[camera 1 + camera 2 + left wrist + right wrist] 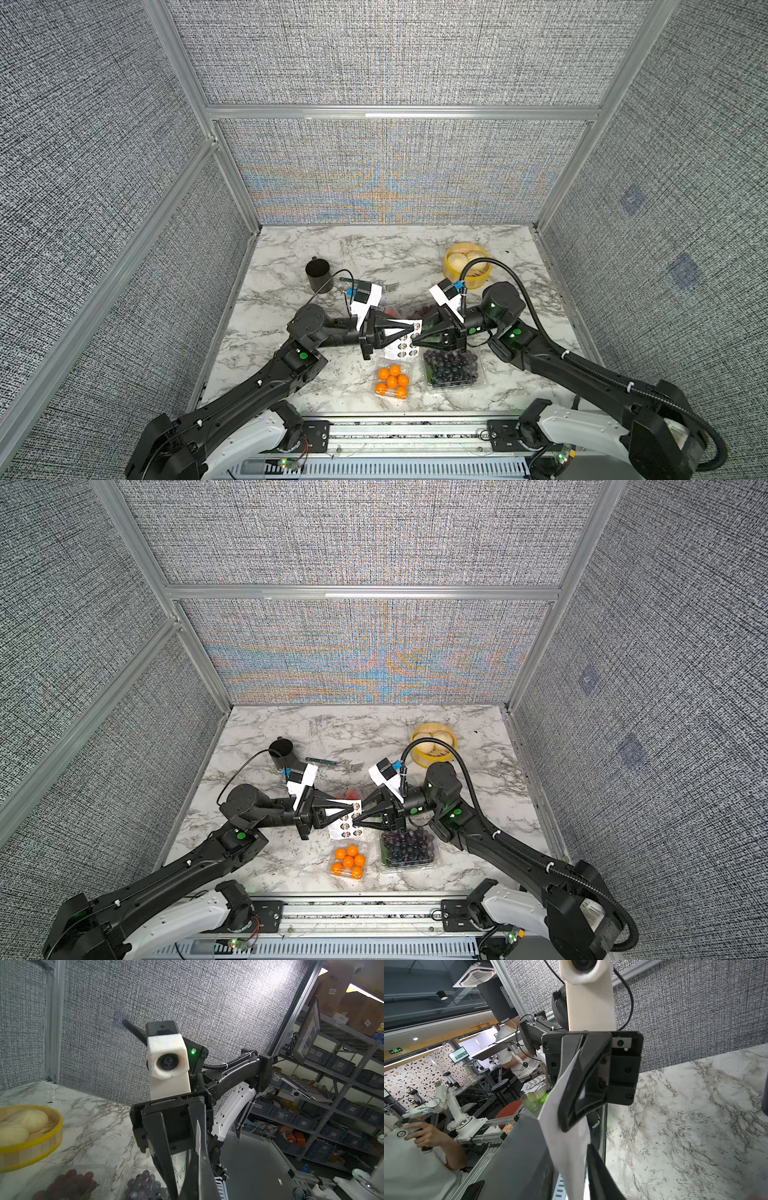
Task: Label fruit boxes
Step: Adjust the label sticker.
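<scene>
Pinching a thin white label sheet [399, 353] of round stickers, the left end effector [412, 328] was clenched; the right end effector [414, 342] touched the sheet's edge, its grip unclear. Near the front of the veined marble bench [332, 386] sat two clear clamshell fruit boxes [476, 375]: glossy orange balls [392, 381], dark round grapes [451, 365].

The left arm [249, 390] and the right arm [590, 374] are made of matt black segments with small green lights [303, 355] at the joints and white zip ties, and each has a rounded white base shell [249, 436]. The left gripper [412, 330] and the right gripper [414, 342] are black, with hollow triangular fingers on a plate with dark screws [626, 1069], under a white camera housing [168, 1061] with a round lens. A ribbed black hose [135, 1029] follows the right arm, a thin smooth cable [632, 1003] the left.
</scene>
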Motion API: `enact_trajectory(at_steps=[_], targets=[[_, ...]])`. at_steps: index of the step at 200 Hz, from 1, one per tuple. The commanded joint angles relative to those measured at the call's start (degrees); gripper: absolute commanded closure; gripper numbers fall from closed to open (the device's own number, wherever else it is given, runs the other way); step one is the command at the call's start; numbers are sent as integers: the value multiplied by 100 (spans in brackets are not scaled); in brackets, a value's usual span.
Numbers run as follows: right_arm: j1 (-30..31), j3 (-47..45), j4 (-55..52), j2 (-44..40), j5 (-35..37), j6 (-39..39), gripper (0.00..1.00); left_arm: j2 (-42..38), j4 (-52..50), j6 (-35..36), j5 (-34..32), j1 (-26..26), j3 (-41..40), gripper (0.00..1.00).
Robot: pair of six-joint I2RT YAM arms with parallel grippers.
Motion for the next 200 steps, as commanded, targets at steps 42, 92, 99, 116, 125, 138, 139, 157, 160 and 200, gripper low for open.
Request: enact_trajectory(at_steps=[42, 92, 99, 116, 125, 138, 139, 157, 160, 200], targets=[[185, 139, -231, 267, 65, -381, 100, 65, 159, 30, -118, -1, 42, 100], [256, 241, -359, 278, 69, -503, 100, 271, 124, 65, -111, -2, 158, 93], [263, 241, -394, 269, 75, -530, 100, 266, 124, 73, -121, 2, 150, 93], [274, 252, -468, 297, 108, -575, 100, 262, 117, 83, -137, 7, 149, 92], [274, 250, -469, 321, 121, -574, 100, 258, 107, 92, -122, 6, 149, 88], [266, 232, -462, 326, 160, -581, 100, 260, 63, 109, -125, 0, 151, 87], [266, 232, -461, 326, 160, -578, 100, 257, 63, 109, -128, 3, 150, 87], [264, 230, -435, 309, 208, -554, 100, 239, 53, 114, -115, 4, 141, 78], [250, 227, -434, 302, 213, -558, 100, 233, 49, 106, -114, 0, 133, 75], [165, 142, -194, 242, 120, -353, 100, -251, -308, 287, -343, 5, -53, 32]])
